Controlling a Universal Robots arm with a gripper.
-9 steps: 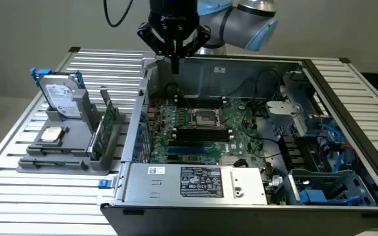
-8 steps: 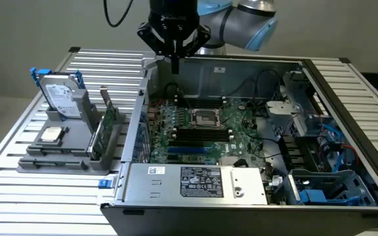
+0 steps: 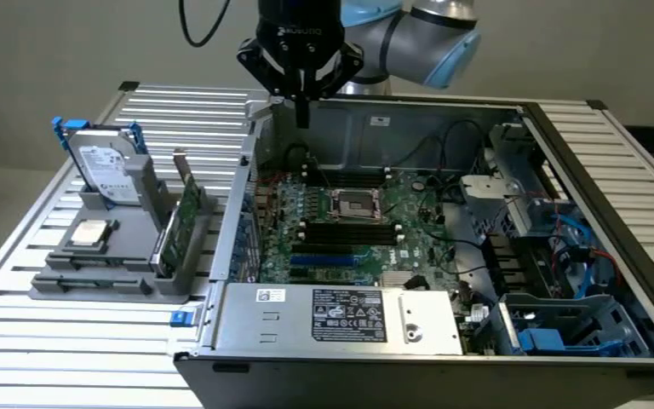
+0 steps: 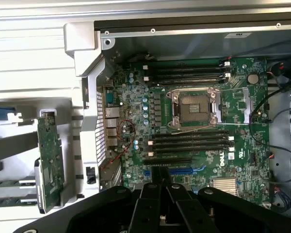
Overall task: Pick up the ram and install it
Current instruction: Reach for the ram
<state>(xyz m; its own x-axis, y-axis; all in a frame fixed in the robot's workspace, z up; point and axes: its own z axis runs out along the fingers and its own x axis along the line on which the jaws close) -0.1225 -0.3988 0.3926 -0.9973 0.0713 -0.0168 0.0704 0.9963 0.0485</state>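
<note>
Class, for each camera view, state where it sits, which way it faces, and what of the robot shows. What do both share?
Exterior view: off the arm, raised, looking down into the open computer case; the arm and shut gripper show over it.
Wrist view: on the wrist, facing down at the motherboard; the gripper shows.
Shared: the motherboard, CPU socket and gripper.

Robotics lab workstation. Open desktop computer case (image 3: 418, 128) on slatted aluminium table (image 3: 54, 341); grey parts fixture (image 3: 100, 285) holding hard drive (image 3: 106, 170) beside the case; Universal Robots arm (image 3: 435, 38) above the case.
</note>
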